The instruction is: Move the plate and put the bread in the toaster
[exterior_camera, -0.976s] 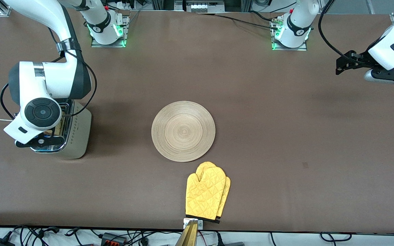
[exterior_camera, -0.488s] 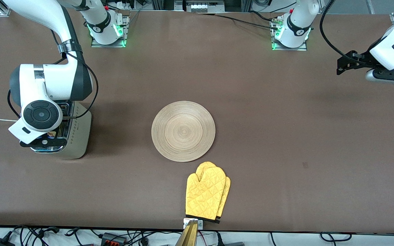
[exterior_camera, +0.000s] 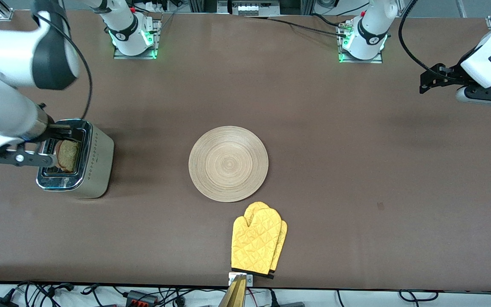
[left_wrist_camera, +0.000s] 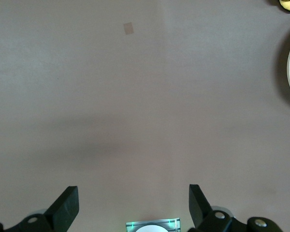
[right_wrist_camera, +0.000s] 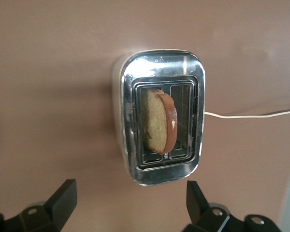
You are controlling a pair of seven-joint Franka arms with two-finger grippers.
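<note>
1. The right tool (right_wrist_camera: 128, 205) has let go of the bread (exterior_camera: 67, 155) and risen; its fingers stand spread wide, empty, directly above the toaster (exterior_camera: 77, 160).
2. The bread now sits tilted in a slot, partly proud.
3. The plate (exterior_camera: 228, 163) lies mid-worktop, beside neither tool.
4. The left tool (left_wrist_camera: 134, 208) waits, spread wide, over bare worktop (exterior_camera: 356, 170).

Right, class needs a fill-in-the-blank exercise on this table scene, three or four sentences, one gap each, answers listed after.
1. The bread sits in a slot of the ____.
2. The plate has ____ on it.
3. The yellow oven mitt lies ____ to the front camera than the plate.
4. The right gripper, over the toaster, has its jaws ____; the left gripper waits, open, over bare table.

Answers: toaster; nothing; nearer; open
</note>
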